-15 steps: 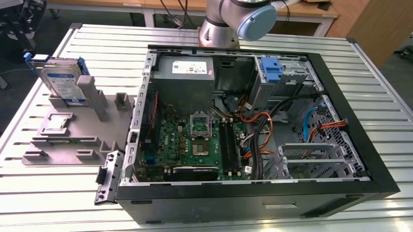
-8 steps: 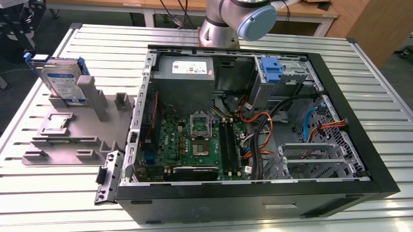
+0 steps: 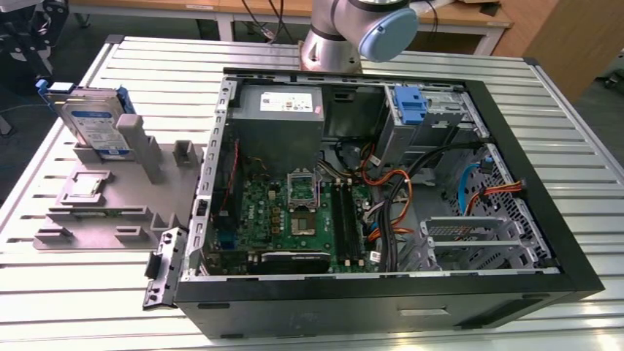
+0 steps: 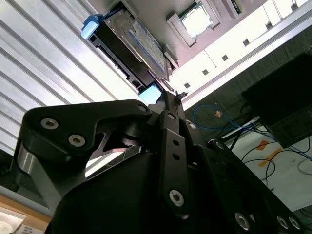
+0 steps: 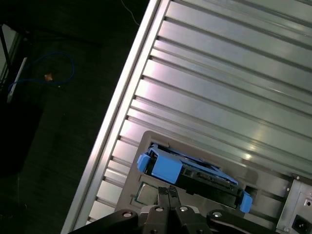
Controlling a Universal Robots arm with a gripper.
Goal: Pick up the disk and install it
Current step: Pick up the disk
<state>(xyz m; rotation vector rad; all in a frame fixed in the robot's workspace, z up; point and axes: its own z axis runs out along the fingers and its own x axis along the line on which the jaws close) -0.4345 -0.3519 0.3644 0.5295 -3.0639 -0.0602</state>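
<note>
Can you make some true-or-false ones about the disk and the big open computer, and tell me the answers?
1. The disk stands on its edge in a grey holder on the table. True.
2. The disk is already inside the computer case. False: it is outside the computer case, at the exterior view's left of it.
3. The gripper is holding the disk. False: in the first wrist view the gripper is apart from the disk, shut, with nothing in it.
4. The computer case lies open, so its boards and cables show. True.
</note>
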